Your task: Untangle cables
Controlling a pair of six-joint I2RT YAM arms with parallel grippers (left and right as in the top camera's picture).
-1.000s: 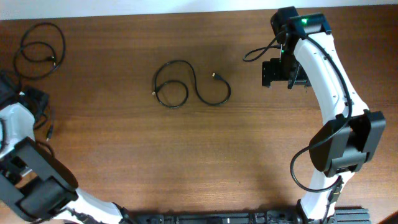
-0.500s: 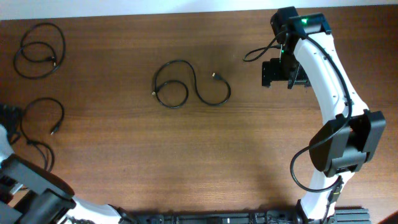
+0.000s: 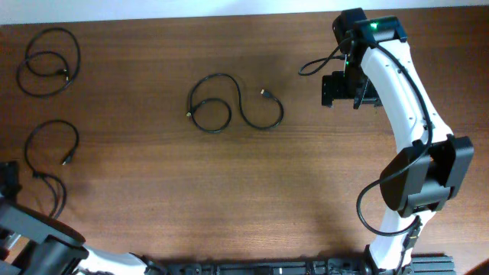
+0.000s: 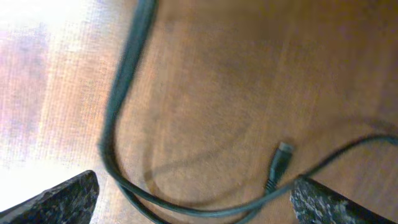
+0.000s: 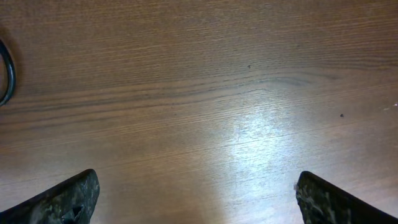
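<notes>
Three thin black cables lie apart on the brown table [image 3: 153, 198]. One is a double loop [image 3: 79, 55] at the far left, one a loose loop [image 3: 77, 139] below it, and one a curl [image 3: 241, 103] at the centre. My left gripper [image 3: 8, 177] sits at the table's left edge, open. In the left wrist view the gripper [image 4: 196, 202] hangs over that loose cable [image 4: 118, 93] and its plug [image 4: 278, 163], holding nothing. My right gripper [image 3: 348, 90] is open over bare wood [image 5: 196, 199], right of the centre cable.
The right arm [image 3: 405, 99] reaches up the table's right side, with its own thick wire [image 3: 309, 69] looping out to the left. A short dark curved strand [image 5: 7, 74] shows at the left edge of the right wrist view.
My left gripper has opened and let go of the loose cable, then pulled back toward the near left edge. The cable now lies uncovered. The right arm has not moved.
</notes>
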